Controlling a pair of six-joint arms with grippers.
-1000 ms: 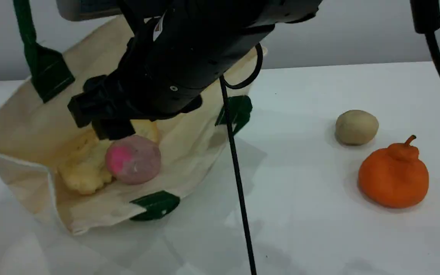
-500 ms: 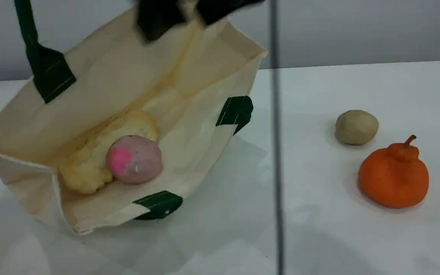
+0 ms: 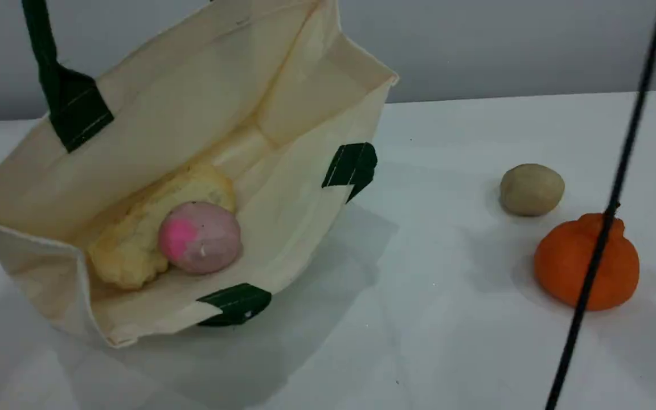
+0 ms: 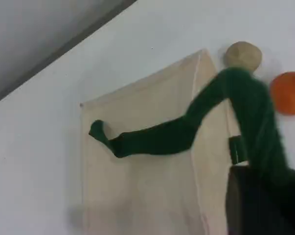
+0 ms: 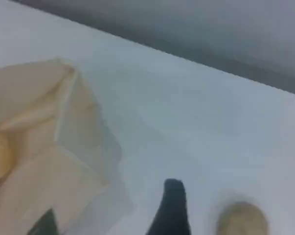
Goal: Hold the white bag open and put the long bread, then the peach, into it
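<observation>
The left pincer (image 4: 259, 198) grips the white bag (image 3: 191, 102) by its handle (image 4: 157, 138), a hold we see only from its wrist; we cannot tell the right pincer's spread; bare worktop (image 3: 447, 319) flanks the bag.

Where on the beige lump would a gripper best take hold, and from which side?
Across its narrower middle, coming straight down from above. The beige lump lies as a low rounded oval on the table, free on all sides, with the orange fruit apart from it, toward the camera.
</observation>
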